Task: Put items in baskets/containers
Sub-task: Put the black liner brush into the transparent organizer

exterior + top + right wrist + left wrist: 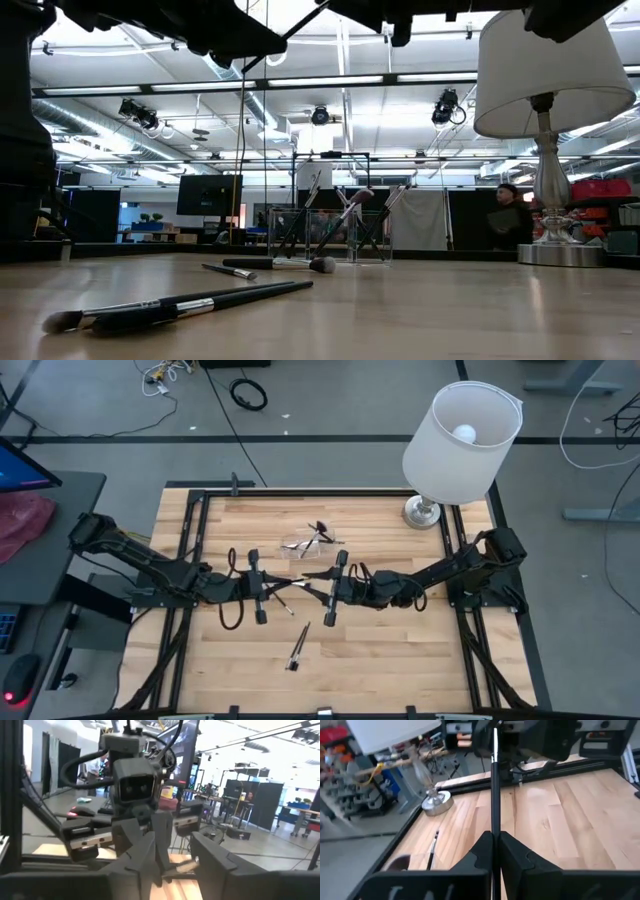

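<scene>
Above the middle of the table (400, 650), we see the left gripper (495, 840) pinching a thin dark-handled brush (495, 785) between its pressed-together fingers, facing the right gripper (172, 852), whose fingers stand spread. Behind them the clear container (302, 546) sits upright near the lamp (455, 445), several brushes (340, 225) leaning inside. Loose brushes (180, 305) lie on the wood nearer the front edge.

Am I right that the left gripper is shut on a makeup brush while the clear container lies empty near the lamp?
Not quite: the clear container is not empty; the low view shows several brushes standing in it. The rest holds: the left gripper is shut on a makeup brush, and the lamp is nearby.
</scene>
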Tool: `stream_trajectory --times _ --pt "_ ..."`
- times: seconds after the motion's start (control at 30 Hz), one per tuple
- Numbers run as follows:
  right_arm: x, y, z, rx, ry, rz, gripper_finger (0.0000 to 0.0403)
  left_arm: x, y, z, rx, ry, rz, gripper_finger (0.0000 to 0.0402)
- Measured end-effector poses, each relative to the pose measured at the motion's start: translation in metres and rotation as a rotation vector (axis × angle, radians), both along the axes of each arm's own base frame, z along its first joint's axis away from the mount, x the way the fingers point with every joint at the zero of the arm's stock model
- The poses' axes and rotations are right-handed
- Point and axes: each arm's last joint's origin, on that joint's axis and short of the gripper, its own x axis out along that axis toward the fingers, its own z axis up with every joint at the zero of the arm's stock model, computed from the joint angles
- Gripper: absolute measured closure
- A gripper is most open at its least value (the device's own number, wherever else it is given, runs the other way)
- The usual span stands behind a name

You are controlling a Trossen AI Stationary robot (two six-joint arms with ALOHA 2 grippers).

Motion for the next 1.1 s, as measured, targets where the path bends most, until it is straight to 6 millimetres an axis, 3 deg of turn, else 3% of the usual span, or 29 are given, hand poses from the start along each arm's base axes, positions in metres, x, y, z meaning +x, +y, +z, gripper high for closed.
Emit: stream_trajectory --times 0.4,0.7,0.97,1.1 --pt "0.0004 -0.0004 -0.0011 0.019 0.007 0.007 0.0316 0.0005 -0.0013 0.0018 -0.004 -0.015 -0.035 0.0380" --pt "0.0006 0.0011 -0.0006 0.010 0.001 0.068 0.0389 0.0005 -0.0016 0.0016 0.018 -0.007 -0.049 0.0367" --pt "0.0007 0.0013 -0.0006 0.066 -0.006 0.090 0.0371 0.0014 0.0003 0.0015 0.120 0.018 -0.072 0.0340" --pt "0.0006 0.0016 -0.0005 0.095 -0.011 0.102 0.0382 0.0015 -0.0003 0.0014 0.118 0.020 -0.095 0.0309"
